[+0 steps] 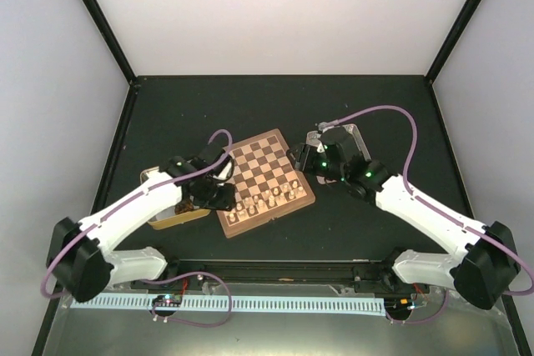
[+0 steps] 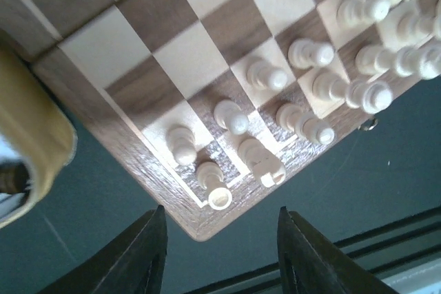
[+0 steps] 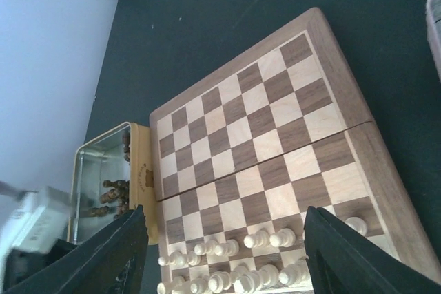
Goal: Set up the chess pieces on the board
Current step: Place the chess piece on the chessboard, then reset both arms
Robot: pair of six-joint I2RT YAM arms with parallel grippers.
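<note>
The board (image 1: 265, 174) lies at an angle in the middle of the dark bench (image 1: 250, 106), between the two arms. The pale chess pieces (image 2: 265, 76) stand in two rows along the board's near edge. The left gripper (image 2: 220, 256) hovers at the near left corner of the board, its fingers spread wide with nothing between them. The right gripper (image 3: 231, 259) hangs above the board's right side, also wide apart and empty. A tan bin (image 3: 145, 204) holding dark pieces (image 3: 110, 191) sits just beside the board's left edge.
</note>
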